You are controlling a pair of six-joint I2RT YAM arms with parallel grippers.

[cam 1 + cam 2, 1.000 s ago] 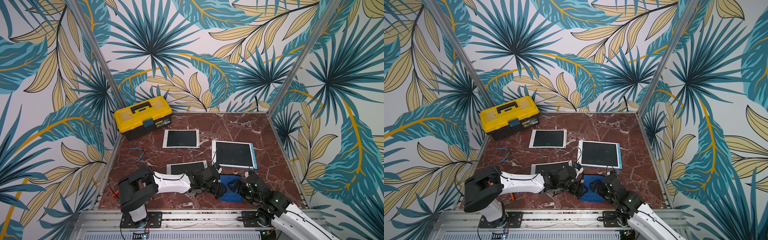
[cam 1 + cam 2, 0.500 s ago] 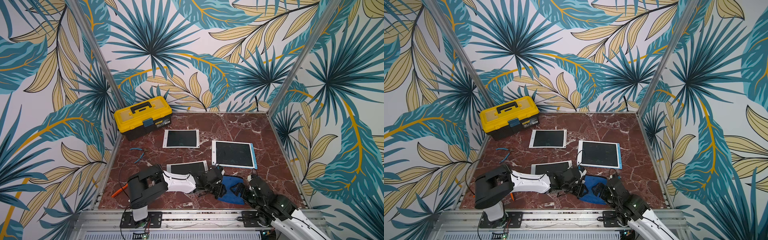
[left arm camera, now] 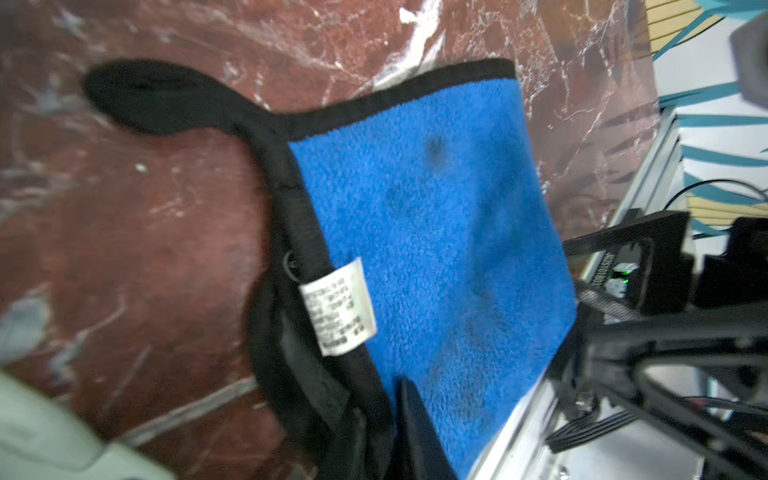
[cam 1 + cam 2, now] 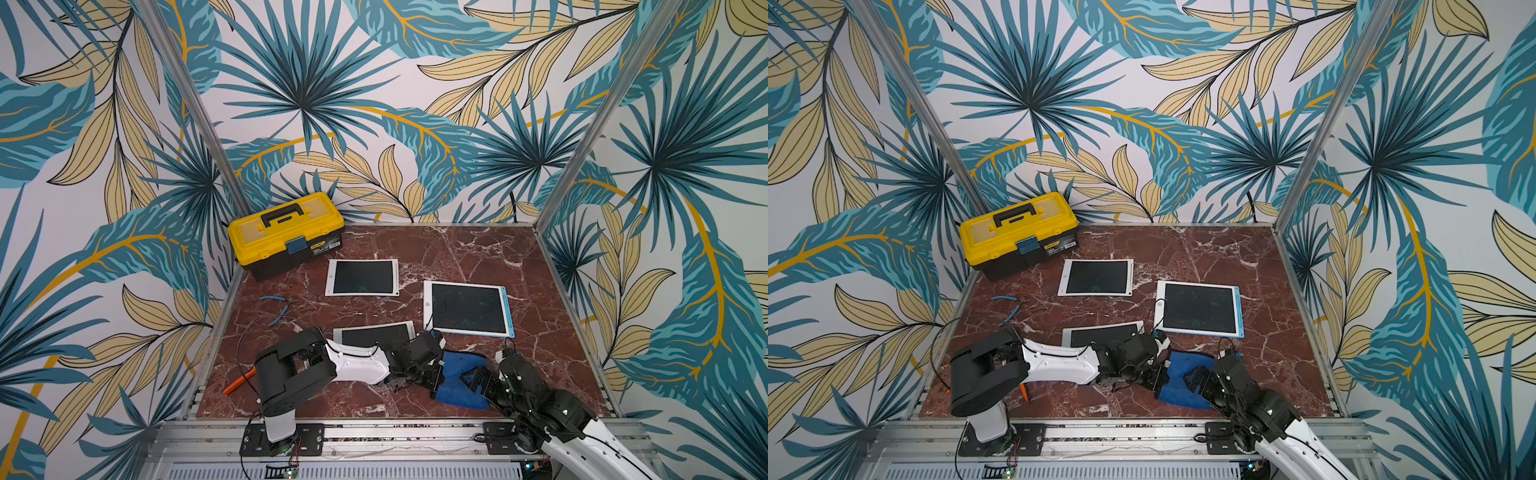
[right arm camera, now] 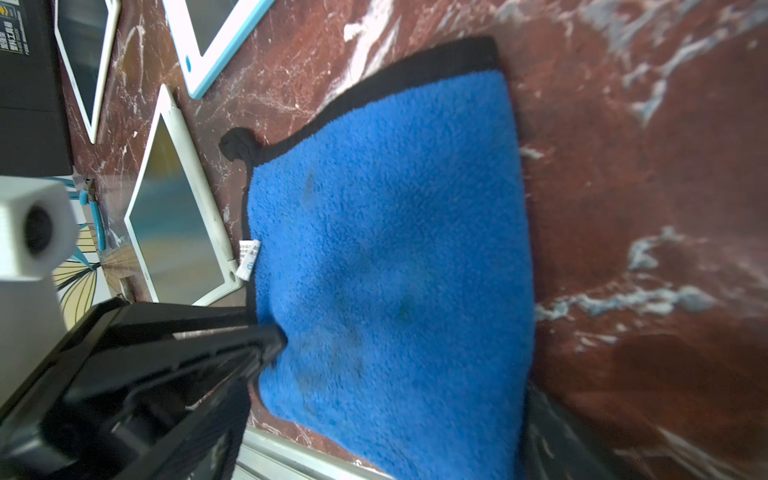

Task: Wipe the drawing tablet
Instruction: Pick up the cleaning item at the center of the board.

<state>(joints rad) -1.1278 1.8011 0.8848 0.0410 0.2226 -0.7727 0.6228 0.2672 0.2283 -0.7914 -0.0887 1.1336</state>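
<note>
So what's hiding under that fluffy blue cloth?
Only the red marble tabletop shows around the fluffy blue cloth. Anything right beneath its middle is covered, so I cannot tell.

The toolbox (image 4: 286, 232) stands in the far left corner of the table (image 4: 478, 249). Just right of it, a little nearer to me, lies the first tablet (image 4: 362, 277). Right of that one, even nearer, lies the larger tablet (image 4: 466, 308). The third tablet (image 4: 374, 334) lies in front of the first, partly under my left arm. The cloth (image 4: 457, 395) lies near the front edge, right of the third tablet and before the larger tablet. My left gripper (image 4: 436, 380) is at its left edge, my right gripper (image 4: 471, 376) at its right side. The pliers (image 4: 277, 309) lie in front of the toolbox, and another small tool (image 4: 237, 383) near the front left corner.
</note>
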